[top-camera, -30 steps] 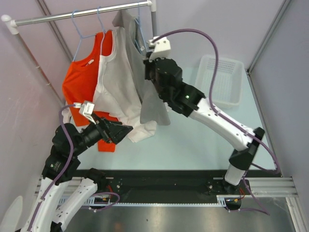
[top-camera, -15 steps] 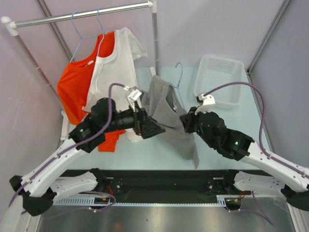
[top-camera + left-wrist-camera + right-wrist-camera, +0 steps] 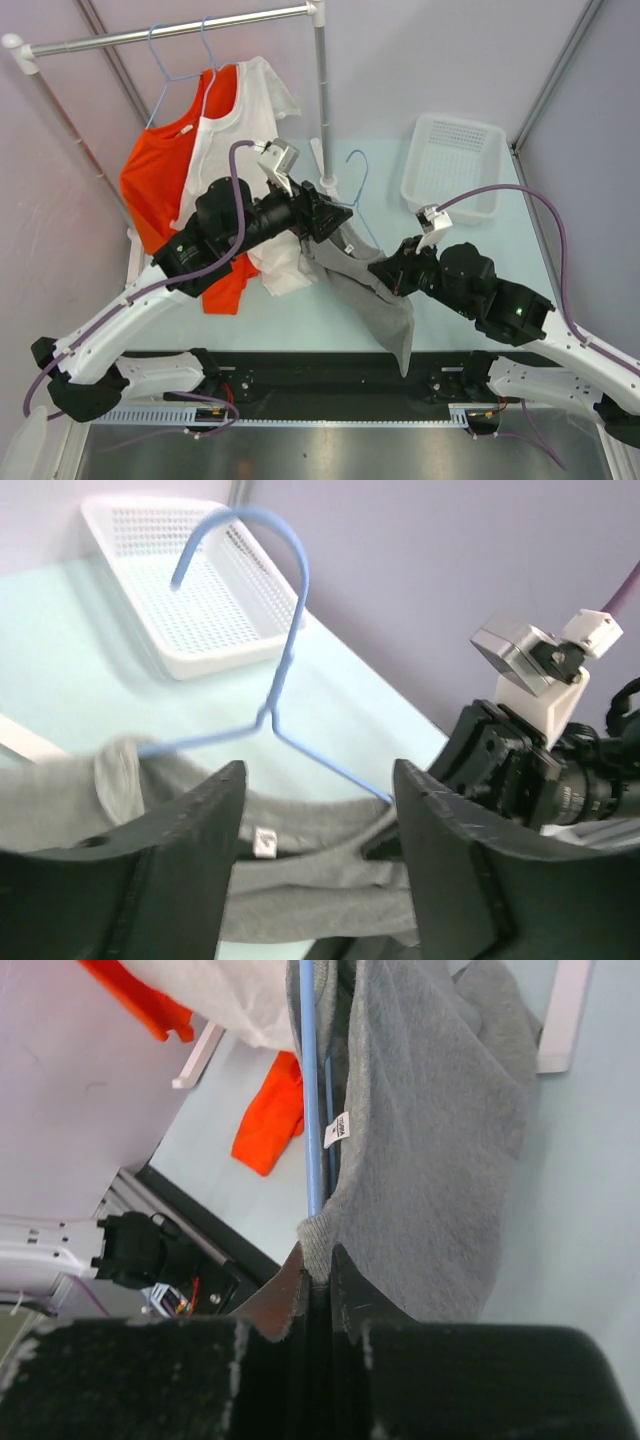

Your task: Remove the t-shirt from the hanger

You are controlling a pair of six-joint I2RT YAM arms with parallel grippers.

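The grey t-shirt (image 3: 368,292) hangs over the table on a blue wire hanger (image 3: 356,190), whose hook stands free in the air. My right gripper (image 3: 386,272) is shut on the edge of the shirt's collar (image 3: 322,1243), and the hanger's blue wire (image 3: 309,1100) runs just beside its jaws. My left gripper (image 3: 327,214) is open at the shirt's upper left. In its wrist view the grey collar (image 3: 320,855) lies between and beyond the fingers (image 3: 180,860), with the hanger (image 3: 290,630) above. The shirt's lower part droops toward the near edge.
A white shirt (image 3: 243,125) and an orange shirt (image 3: 160,175) hang on blue hangers from the rail (image 3: 170,31) at the back left. The rail's post (image 3: 321,95) stands behind the left gripper. A white mesh basket (image 3: 456,165) sits at the back right.
The right gripper brought the grey shirt and hanger down off the rail to mid-table. The left gripper has swung in and moved up toward the hanger's left side. The shirt now droops lower.
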